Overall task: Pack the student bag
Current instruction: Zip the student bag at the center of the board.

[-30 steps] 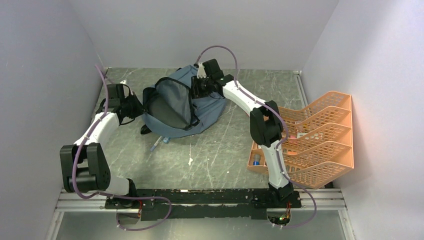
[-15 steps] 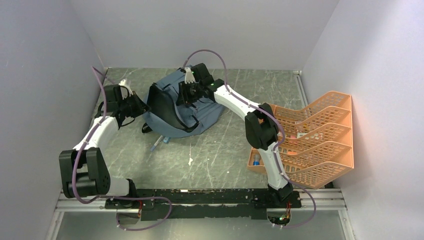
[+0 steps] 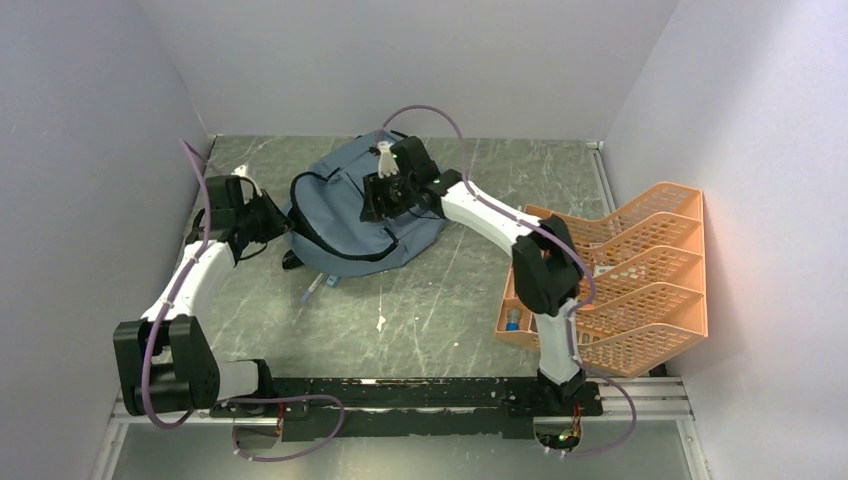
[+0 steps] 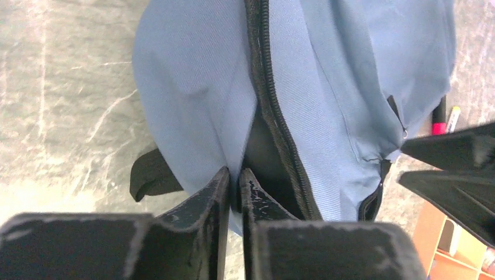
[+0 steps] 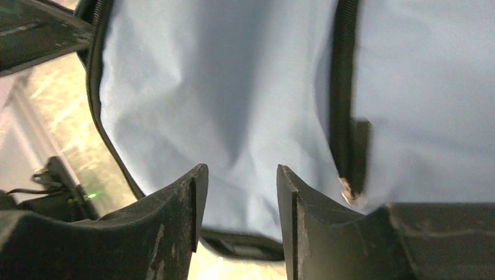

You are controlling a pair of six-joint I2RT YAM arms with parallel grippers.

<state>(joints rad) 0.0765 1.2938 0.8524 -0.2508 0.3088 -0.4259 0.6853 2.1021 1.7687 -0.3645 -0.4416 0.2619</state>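
The slate blue-grey student bag (image 3: 350,215) lies at the back middle of the table, its main opening folded nearly shut along the black zip (image 4: 274,111). My left gripper (image 3: 276,217) is at the bag's left edge and is just opening around a fold of its fabric (image 4: 234,178) beside the zip. My right gripper (image 3: 385,196) hovers over the top of the bag, jaws apart, with blue fabric (image 5: 233,105) and a zip (image 5: 344,87) beyond the fingertips (image 5: 240,172). Nothing sits between its fingers.
An orange mesh tray organiser (image 3: 640,270) with small items stands at the right. Pens (image 3: 315,285) lie on the table under the bag's near edge; a pink marker (image 4: 439,119) shows by the bag. A black strap (image 4: 149,175) sticks out at the left.
The bag's wide-open mouth has been folded shut. My right gripper moved a little toward the front over the bag and now stands open above it. My left gripper barely moved and is just opening around the fabric.
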